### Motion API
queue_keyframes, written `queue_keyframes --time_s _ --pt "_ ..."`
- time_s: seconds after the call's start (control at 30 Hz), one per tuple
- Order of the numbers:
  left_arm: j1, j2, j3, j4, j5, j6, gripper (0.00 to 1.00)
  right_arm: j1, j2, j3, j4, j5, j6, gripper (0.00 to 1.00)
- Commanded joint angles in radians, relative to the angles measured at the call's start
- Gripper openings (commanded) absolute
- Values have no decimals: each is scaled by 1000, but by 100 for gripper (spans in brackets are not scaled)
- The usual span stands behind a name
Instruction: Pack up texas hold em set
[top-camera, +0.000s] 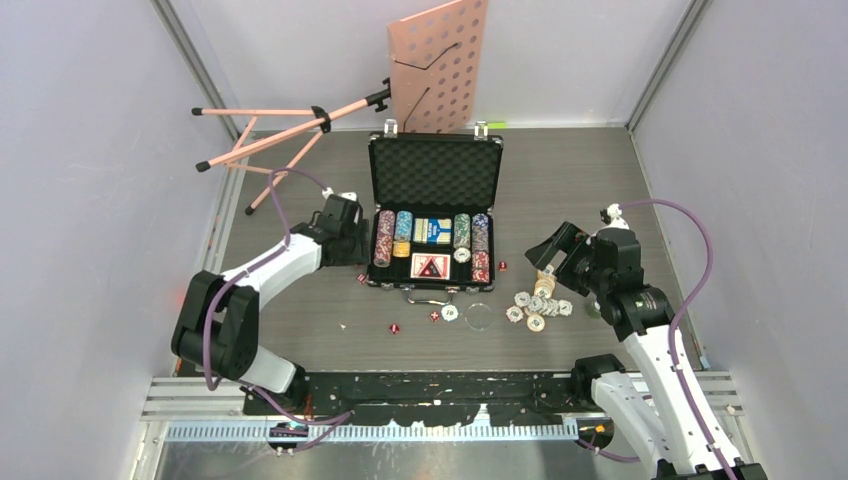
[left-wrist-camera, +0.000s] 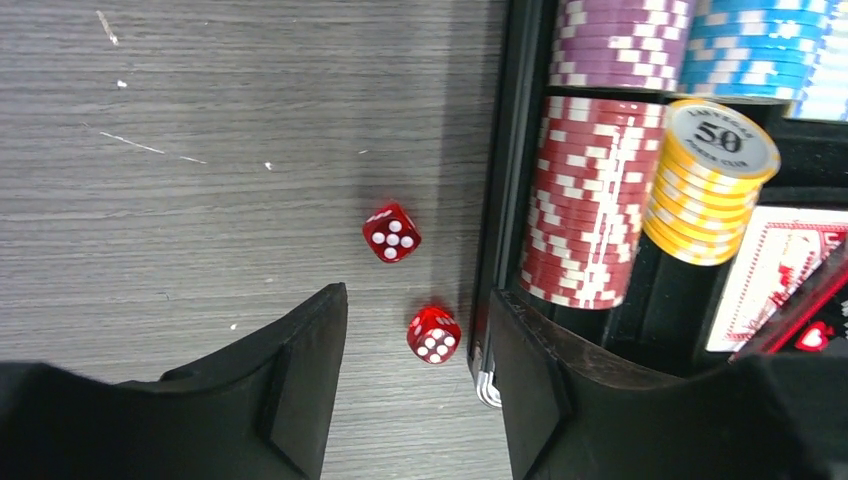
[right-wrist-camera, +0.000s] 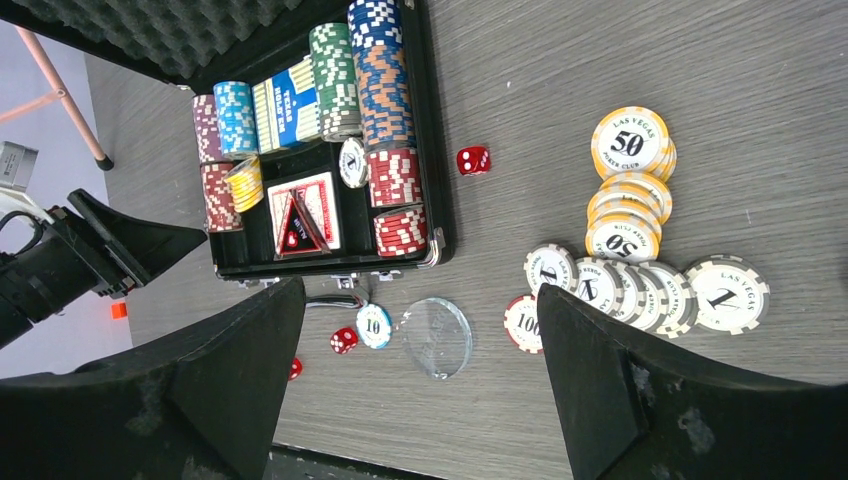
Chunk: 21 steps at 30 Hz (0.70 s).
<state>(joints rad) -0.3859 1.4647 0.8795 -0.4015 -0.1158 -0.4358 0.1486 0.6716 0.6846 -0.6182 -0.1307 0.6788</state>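
Grey table (top-camera: 560, 200) | left jaws half-open, die (left-wrist-camera: 434, 334) between | right jaws wide, empty

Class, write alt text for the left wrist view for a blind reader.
A red die lies between the fingers of the open left gripper, a second die beyond. At right, the case holds red, yellow, purple and blue chip stacks.
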Motion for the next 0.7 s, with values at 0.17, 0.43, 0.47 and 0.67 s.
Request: queue_keyframes --time_s 0.17,0.43,0.47,0.67 --pt "35 65 31 50 -12 12 58 2 -4 7 19 14 -15 92" --pt "52 127 41 90 38 8 51 2 12 24 20 12 -19 92" --pt "55 132 43 94 45 7 50 2 13 25 19 12 -19 92" --pt "61 150 55 99 54 12 39 2 18 30 20 9 -19 92"
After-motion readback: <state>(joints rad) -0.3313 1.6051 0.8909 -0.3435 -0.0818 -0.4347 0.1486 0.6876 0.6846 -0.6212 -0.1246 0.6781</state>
